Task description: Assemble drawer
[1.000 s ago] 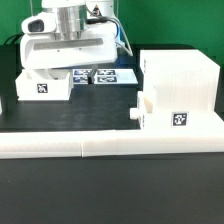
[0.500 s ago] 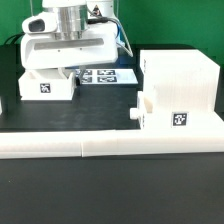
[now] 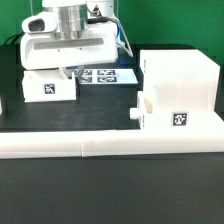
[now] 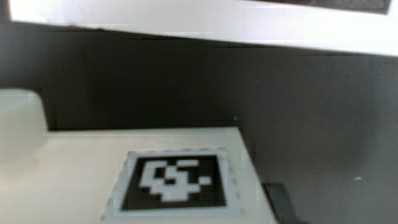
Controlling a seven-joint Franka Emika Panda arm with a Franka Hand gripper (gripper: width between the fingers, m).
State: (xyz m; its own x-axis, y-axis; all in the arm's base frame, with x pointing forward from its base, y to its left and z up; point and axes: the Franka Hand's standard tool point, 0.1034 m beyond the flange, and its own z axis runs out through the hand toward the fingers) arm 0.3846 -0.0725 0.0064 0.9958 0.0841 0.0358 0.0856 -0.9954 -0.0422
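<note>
A small white drawer tray (image 3: 50,87) with a square tag lies at the exterior view's left, behind the wall strip. My gripper (image 3: 66,71) stands right over it, its fingers down at the tray's top edge and shut on it. In the wrist view the tray's tagged white face (image 4: 169,170) fills the near part, with one dark finger (image 4: 278,206) against its edge. The large hollow box shell (image 3: 180,72) stands at the exterior view's right. A second tray (image 3: 175,118) with a knob (image 3: 136,115) sits in its lower opening.
The marker board (image 3: 105,76) lies flat behind the tray, between it and the shell. A long low white wall strip (image 3: 100,146) runs across the front. A small white part (image 3: 2,103) shows at the exterior view's left edge.
The small tray has shifted a little toward the exterior view's right under my gripper, covering more of the marker board. The shell and its tray have not moved.
</note>
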